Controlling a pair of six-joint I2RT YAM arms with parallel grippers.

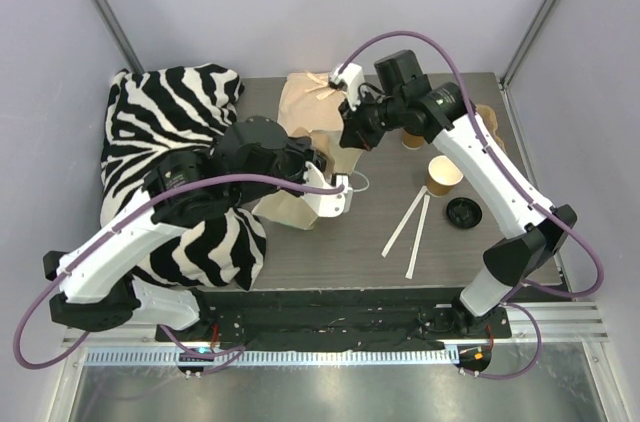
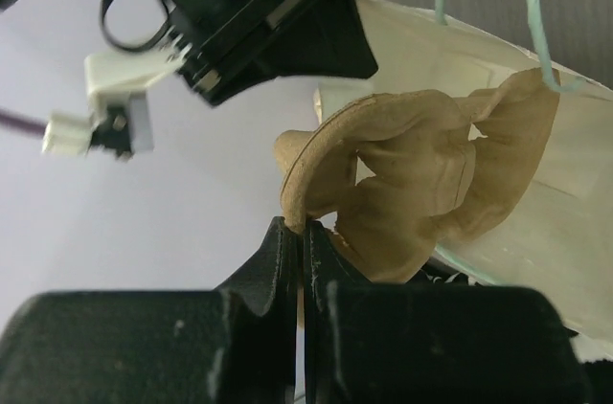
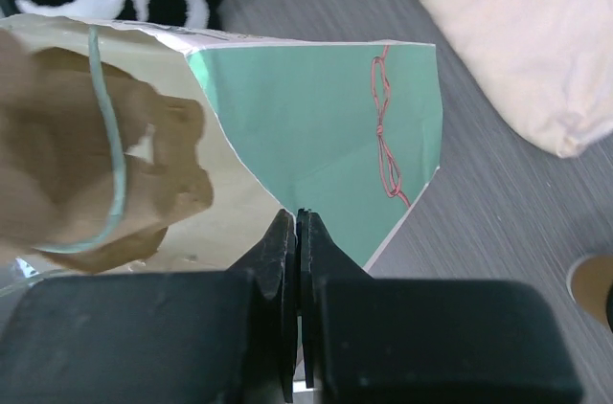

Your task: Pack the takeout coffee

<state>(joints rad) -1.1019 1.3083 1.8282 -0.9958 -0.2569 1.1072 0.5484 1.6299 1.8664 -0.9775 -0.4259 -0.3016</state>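
Note:
A paper bag [image 1: 290,204], teal outside and pale inside [image 3: 316,126], stands mid-table between both arms. My left gripper [image 1: 338,192] is shut on the edge of a brown cup carrier, pinched at the fingertips [image 2: 305,230]. My right gripper [image 1: 350,134] is shut on the bag's rim at a corner crease [image 3: 297,217]. The bag's mouth is held open. No lidded cup shows clearly. A brown cup [image 1: 412,139] is mostly hidden behind the right arm, and I cannot tell whether it has a lid.
An open brown cup with a pale inside [image 1: 443,175] and a loose black lid [image 1: 464,211] sit right of the bag. Two pale sticks [image 1: 410,227] lie in front. A pale cloth pouch lies behind, and a zebra-print cloth [image 1: 170,122] on the left.

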